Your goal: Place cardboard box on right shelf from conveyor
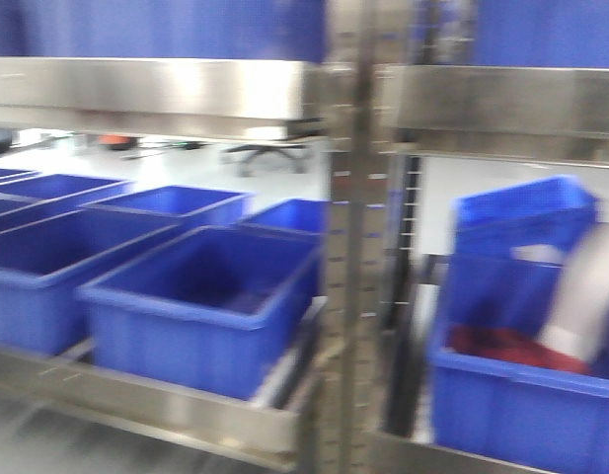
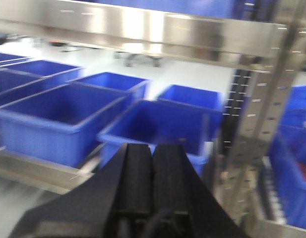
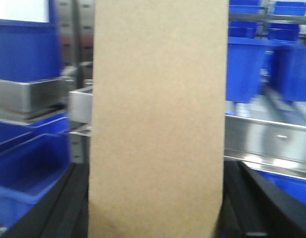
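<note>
My right fingers (image 3: pixel 252 198) are spread to the width of the cardboard box (image 3: pixel 157 119) and clamp it on both sides. The box stands upright and fills the middle of the right wrist view, in front of the reflective lip of the stainless-steel shelf (image 3: pixel 264 141). My left fingers (image 2: pixel 138 168) are pressed together and hold nothing. They face blue bins (image 2: pixel 58 119) on the shelving.

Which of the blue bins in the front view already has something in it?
The lower-right bin, right of the steel upright: it holds something red. The bins left of the upright look empty.
</note>
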`<action>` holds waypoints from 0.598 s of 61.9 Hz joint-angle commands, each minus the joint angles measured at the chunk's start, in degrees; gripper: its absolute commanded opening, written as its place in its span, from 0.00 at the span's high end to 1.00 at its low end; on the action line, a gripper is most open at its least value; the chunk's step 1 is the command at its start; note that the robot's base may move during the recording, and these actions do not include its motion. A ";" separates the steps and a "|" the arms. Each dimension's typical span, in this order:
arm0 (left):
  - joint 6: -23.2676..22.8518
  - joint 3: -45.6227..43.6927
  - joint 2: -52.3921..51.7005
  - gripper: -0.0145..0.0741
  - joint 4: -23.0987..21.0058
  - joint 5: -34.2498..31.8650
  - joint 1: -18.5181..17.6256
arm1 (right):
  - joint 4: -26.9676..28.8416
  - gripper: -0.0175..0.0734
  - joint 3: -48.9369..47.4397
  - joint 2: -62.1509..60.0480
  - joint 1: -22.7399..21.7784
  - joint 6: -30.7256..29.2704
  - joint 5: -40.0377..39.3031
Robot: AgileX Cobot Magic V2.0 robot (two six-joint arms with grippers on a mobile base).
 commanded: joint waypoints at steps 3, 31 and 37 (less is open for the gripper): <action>-0.06 -0.16 -0.48 0.97 -0.15 -4.59 -0.46 | -0.68 0.42 -1.70 0.80 -0.27 -0.17 -5.85; -0.06 -0.16 -0.48 0.97 -0.15 -4.59 -0.46 | -0.68 0.42 -1.70 0.80 -0.27 -0.17 -5.85; -0.06 -0.16 -0.48 0.97 -0.15 -4.59 -0.46 | -0.68 0.42 -1.70 0.80 -0.27 -0.17 -5.85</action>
